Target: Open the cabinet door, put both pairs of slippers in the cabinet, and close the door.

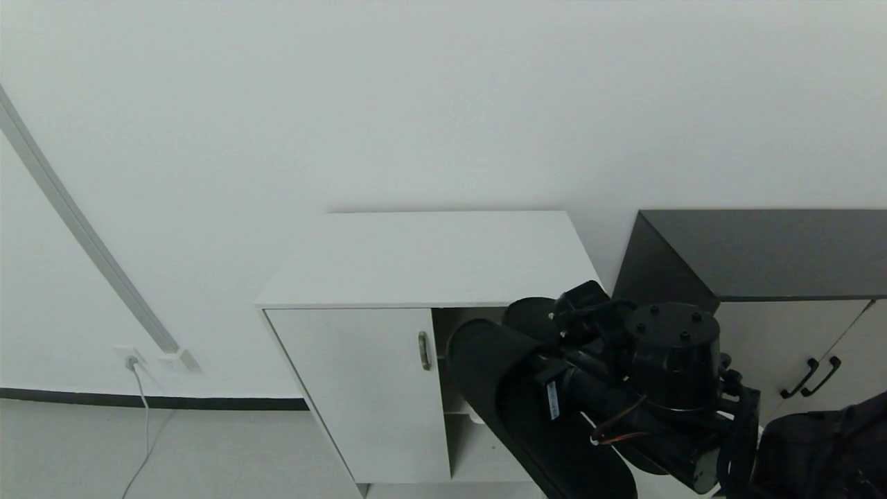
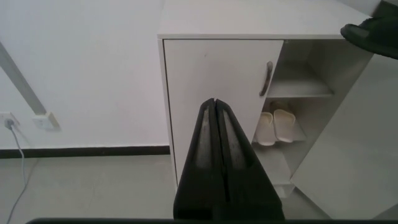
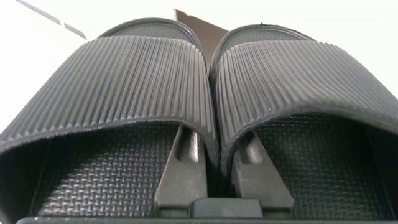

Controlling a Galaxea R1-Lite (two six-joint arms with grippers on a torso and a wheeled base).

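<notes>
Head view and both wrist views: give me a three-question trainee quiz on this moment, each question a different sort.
1. True or false: the pale slippers lie inside the white cabinet.
2. Pick one: the right gripper holds A) nothing, B) the black slippers, C) a door handle.
3. Fill in: the left gripper is ____ and empty.
Key: 1 true; 2 B; 3 shut.
</notes>
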